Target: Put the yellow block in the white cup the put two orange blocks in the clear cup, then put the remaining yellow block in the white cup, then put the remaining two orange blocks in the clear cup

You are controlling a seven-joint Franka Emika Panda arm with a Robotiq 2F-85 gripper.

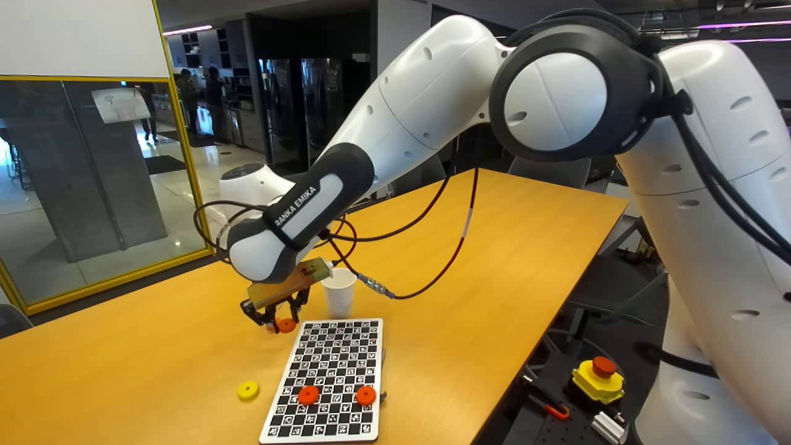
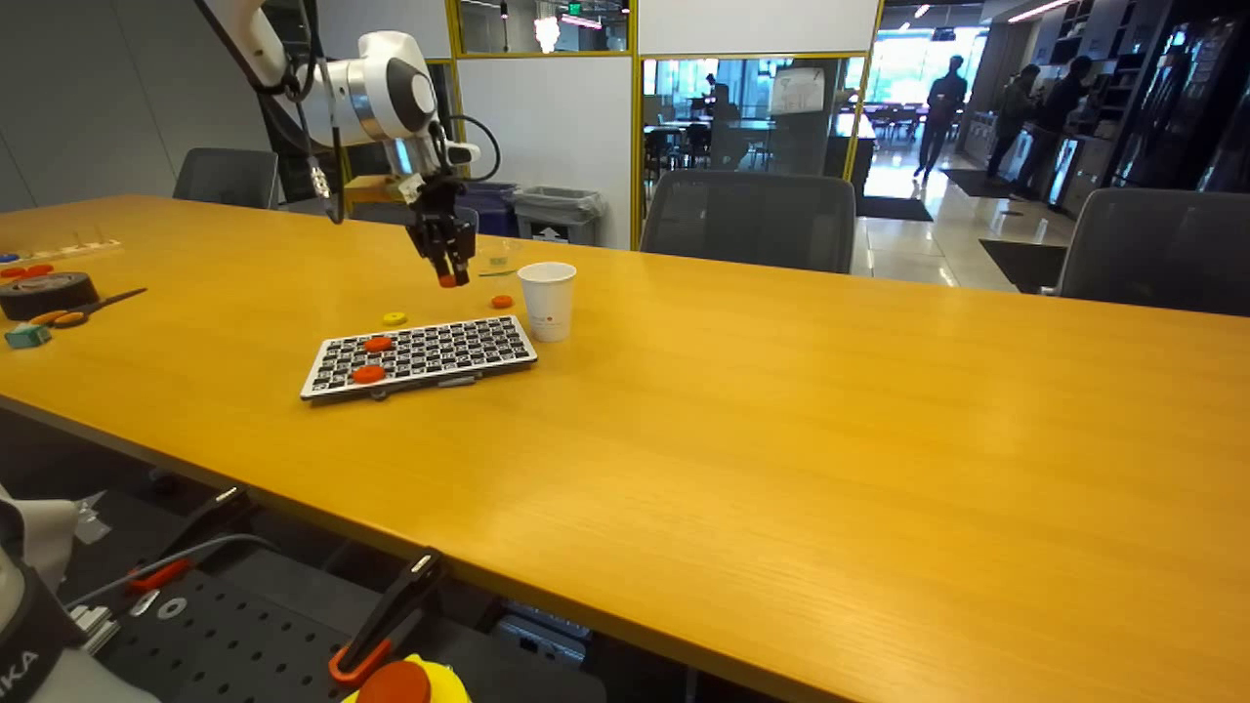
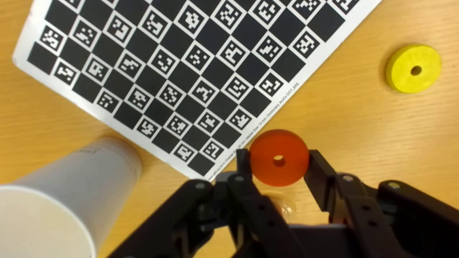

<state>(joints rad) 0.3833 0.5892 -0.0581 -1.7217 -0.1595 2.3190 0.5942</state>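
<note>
My gripper point(image 3: 278, 163) is shut on a round orange block point(image 3: 279, 145), one finger at either side, held above the table. In an exterior view this orange block point(image 2: 447, 281) shows at the fingertips, left of the clear cup point(image 2: 500, 258). Another orange block point(image 2: 502, 302) shows at the clear cup's bottom. From the wrist, my fingers cover most of the clear cup point(image 3: 285, 211). The white cup point(image 1: 339, 295) stands upright beside the board; its inner bottom is hidden. A yellow block point(image 3: 414, 68) lies on bare table. Two orange blocks point(image 1: 308, 395) point(image 1: 366, 395) rest on the board.
The checkered board point(image 1: 334, 358) lies flat between the yellow block and the white cup point(image 2: 548, 301). Black tape point(image 2: 47, 293), scissors point(image 2: 78, 314), a green block point(image 2: 27, 336) and a peg rack point(image 2: 88, 248) sit farther along the table. Chairs point(image 2: 752, 220) line its far edge.
</note>
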